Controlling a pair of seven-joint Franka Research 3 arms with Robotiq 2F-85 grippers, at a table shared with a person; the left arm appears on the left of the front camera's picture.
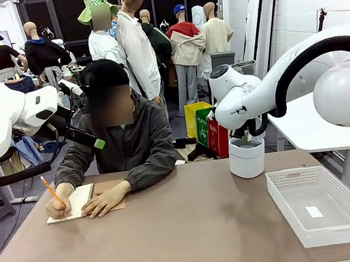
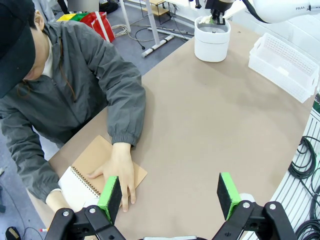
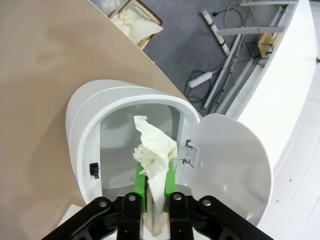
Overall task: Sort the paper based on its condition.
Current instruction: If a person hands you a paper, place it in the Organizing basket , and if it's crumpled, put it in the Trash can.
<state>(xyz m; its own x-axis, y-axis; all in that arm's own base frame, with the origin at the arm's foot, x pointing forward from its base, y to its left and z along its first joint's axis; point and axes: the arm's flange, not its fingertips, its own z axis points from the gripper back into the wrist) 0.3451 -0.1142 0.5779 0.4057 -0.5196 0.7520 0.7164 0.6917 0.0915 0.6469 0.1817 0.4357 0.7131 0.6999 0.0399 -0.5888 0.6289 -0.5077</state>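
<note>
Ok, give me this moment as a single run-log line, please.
right gripper: shut on crumpled paper, over open white bin | left gripper: open, empty, above table | person: writing in notebook

Front camera faces the person (image 1: 132,146) at twelve o'clock across the table (image 1: 195,232); left wrist camera looks down from high; right wrist camera sits close over the white bin (image 3: 82,135), common to all.
</note>
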